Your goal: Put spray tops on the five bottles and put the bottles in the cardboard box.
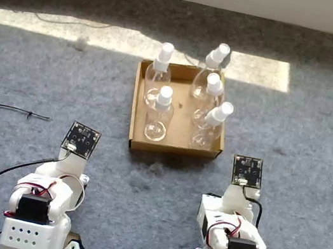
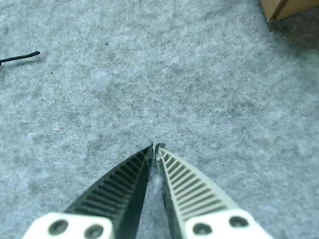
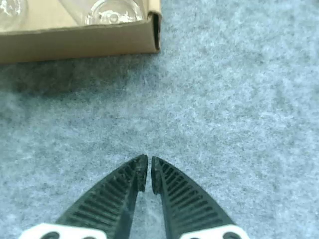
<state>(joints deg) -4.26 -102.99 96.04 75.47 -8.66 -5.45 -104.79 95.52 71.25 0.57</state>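
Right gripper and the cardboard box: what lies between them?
Only bare grey carpet. The right wrist view shows that stretch running from the right gripper to the box wall.

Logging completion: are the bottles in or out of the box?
In. All five bottles stand inside the box, each with a white top on.

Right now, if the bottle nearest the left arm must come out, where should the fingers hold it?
Probably at the neck, just under its white spray top, coming from above: the bottle stands upright in the cardboard box, whose walls block a low sideways approach.
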